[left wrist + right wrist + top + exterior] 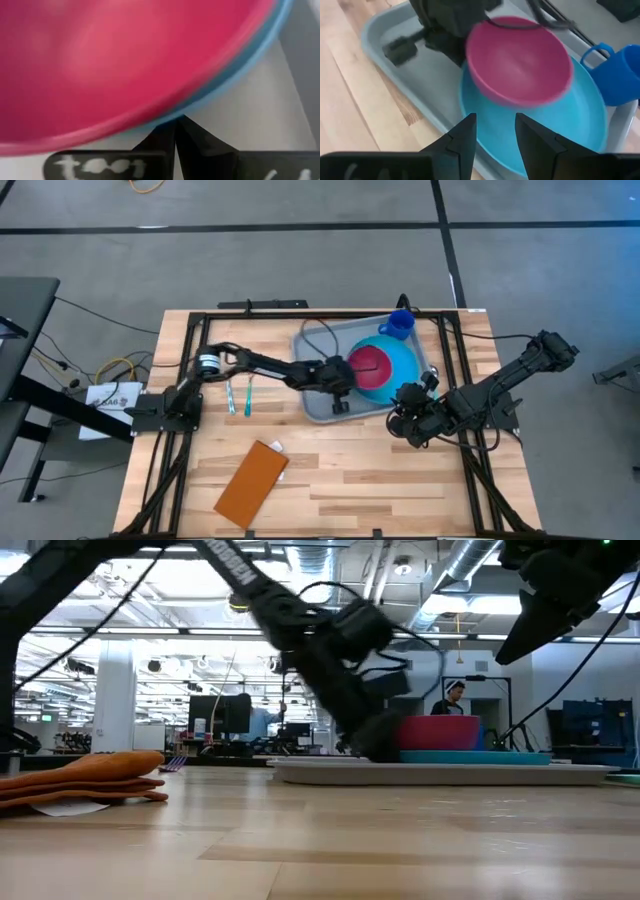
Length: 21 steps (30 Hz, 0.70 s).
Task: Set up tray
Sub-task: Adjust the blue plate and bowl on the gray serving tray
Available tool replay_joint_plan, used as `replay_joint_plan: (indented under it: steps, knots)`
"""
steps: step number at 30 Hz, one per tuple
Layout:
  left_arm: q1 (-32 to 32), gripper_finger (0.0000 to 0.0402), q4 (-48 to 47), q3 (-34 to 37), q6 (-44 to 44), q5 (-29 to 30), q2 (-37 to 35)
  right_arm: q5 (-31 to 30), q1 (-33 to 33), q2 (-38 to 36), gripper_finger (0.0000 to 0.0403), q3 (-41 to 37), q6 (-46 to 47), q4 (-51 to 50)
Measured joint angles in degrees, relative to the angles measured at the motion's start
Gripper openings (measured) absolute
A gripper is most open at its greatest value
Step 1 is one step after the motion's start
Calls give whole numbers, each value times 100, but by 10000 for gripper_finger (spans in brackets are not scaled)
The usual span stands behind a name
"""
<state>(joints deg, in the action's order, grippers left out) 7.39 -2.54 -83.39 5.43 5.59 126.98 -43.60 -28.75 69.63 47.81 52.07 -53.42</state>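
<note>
The pale grey-blue tray (318, 395) lies at the far right of the table. On it rests a round blue plate (408, 360), with a pink bowl (372, 365) on the plate and a blue cup (398, 325) at the tray's far right corner. My left gripper (342, 385) reaches in from the left and is shut at the bowl's left near rim. My right gripper (492, 130) is open and hovers above the plate's near right edge, touching nothing. My left gripper is shut just outside the pink bowl's rim (145, 117), on the side facing the table's left near corner. The fingers (192, 142) come slanting down from the left, and the bowl's edge covers their tips. The bowl sits over the blue plate (225, 82).
An orange-brown napkin (252, 480) lies at the near left. Two teal utensils (240, 395) lie left of the tray, under the left arm. Bare wood stretches between the napkin and the tray. Black frame rails run along the table's edges.
</note>
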Motion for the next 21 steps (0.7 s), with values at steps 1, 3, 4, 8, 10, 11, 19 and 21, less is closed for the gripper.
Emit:
replay_joint_plan:
  steps: [1, 3, 4, 8, 10, 11, 19, 21]
  knots:
    - [0, 0, -275, -254, -17, 10, 123, 0, -3, 1, 127, -1, 0, -5]
    - [-8, 0, -991, -708, -101, 28, 247, 14, -33, 0, 127, 0, 1, -5]
    - [-23, 0, -1335, -871, -132, 85, 263, 18, -61, 0, 127, -1, 5, -6]
    - [-116, 0, -2374, -1204, -148, 674, 133, 17, -204, 0, 127, -1, 43, -10]
    - [-168, 0, -2546, -1323, -148, 961, -45, 16, -273, 2, 127, 0, 47, -3]
    - [-190, 0, -2540, -1343, -148, 1092, -148, 16, -307, 2, 127, 0, 71, -1]
    - [-36, 0, -2029, -1312, -132, 1530, -300, 18, -352, 1, 127, -1, 344, -16]
    - [47, 0, -2018, -1258, -188, 1427, -308, 18, -352, 0, 127, 0, 348, -18]
